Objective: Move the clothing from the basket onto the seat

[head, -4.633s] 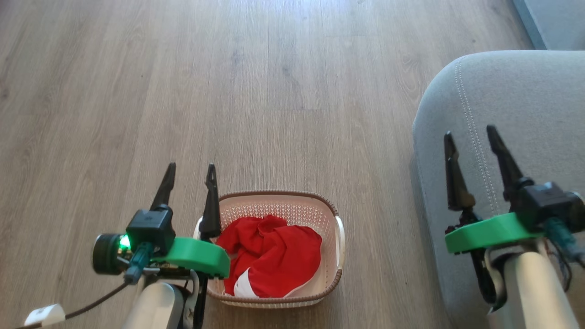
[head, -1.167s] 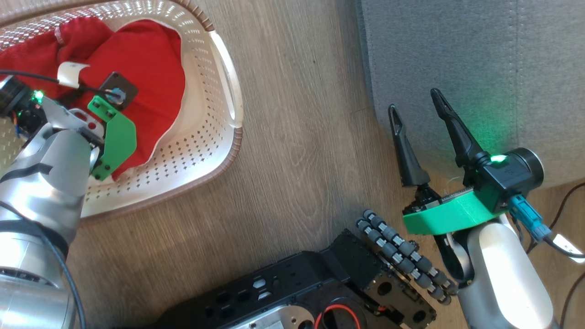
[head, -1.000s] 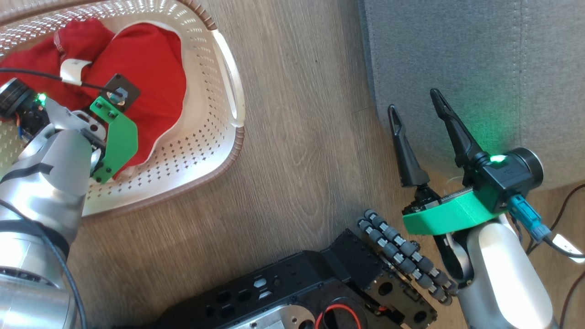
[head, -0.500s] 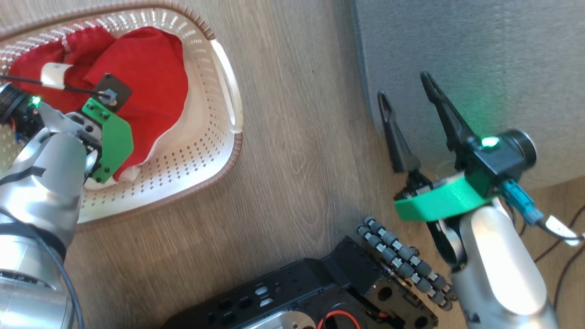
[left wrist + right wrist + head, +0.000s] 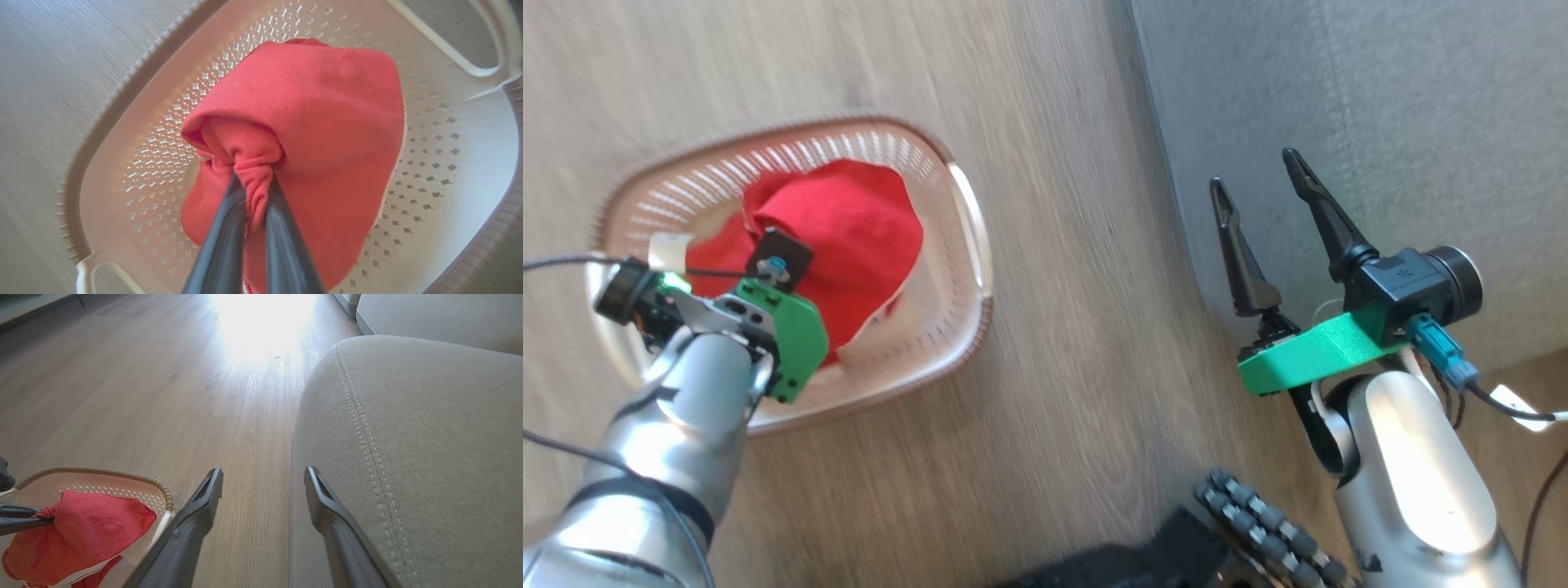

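Grip: my left pincer (image 5: 254, 188) clamps a bunched fold of the clothing (image 5: 327, 114).
Change: clothing has risen, now above the basket (image 5: 445, 134), left of the seat (image 5: 408, 437).
Idle: my right pincer (image 5: 1254, 171), spread, empty.
Meaning: carry rightward next.

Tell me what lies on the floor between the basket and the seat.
Nothing: bare wooden floor separates the basket from the seat, as the head view shows.

Motion-smeared in head view: basket (image 5: 985, 314) holes and rim. Buried under own wrist (image 5: 719, 363) there: left gripper (image 5: 253, 183) fingers. Cropped at far and right edges: seat (image 5: 1380, 98). Cannot split clothing (image 5: 327, 122) into separate garments.
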### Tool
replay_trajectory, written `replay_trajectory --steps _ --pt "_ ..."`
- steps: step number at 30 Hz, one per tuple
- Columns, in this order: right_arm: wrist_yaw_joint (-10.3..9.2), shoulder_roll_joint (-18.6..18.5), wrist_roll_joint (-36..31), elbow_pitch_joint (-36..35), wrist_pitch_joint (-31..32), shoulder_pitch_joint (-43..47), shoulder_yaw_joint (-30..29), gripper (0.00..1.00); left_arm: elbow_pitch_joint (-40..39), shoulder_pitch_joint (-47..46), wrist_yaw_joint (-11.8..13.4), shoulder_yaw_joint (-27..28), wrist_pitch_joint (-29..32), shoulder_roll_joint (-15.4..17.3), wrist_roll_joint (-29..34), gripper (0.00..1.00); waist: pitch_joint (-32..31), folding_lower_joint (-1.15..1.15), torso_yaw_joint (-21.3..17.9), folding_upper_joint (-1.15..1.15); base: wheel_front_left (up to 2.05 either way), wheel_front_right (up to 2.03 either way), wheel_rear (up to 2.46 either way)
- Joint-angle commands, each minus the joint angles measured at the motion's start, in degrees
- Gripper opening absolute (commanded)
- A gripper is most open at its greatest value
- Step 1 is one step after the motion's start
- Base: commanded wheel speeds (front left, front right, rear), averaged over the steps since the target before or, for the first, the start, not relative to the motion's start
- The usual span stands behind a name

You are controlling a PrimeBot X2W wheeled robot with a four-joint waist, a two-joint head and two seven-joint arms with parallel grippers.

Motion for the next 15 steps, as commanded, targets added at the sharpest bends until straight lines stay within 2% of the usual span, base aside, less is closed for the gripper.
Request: replay_trajectory --steps 1,4,15 --pt "-0.01 -0.6 -0.3 -1.2 -0.5 2.3 0.5 1.00 -1.3 0.9 0.7 1.4 -0.8 1.0 -0.5 0.00 -5.5 0.00 2.9 -0.01 0.00 0.00 0.00" --pt "-0.01 -0.6 -0.6 -0.1 -0.5 2.8 0.1 1.00 -6.4 3.0 1.8 2.0 -1.0 0.6 -1.5 0.00 -9.0 0.00 4.1 -0.01 0.00 0.00 0.00" --pt "-0.01 -0.6 -1.7 2.9 -0.5 5.2 -0.6 1.00 -32.7 13.5 6.6 5.6 -1.0 1.9 -4.1 0.00 -20.0 0.00 7.3 -0.01 0.00 0.00 0.00"
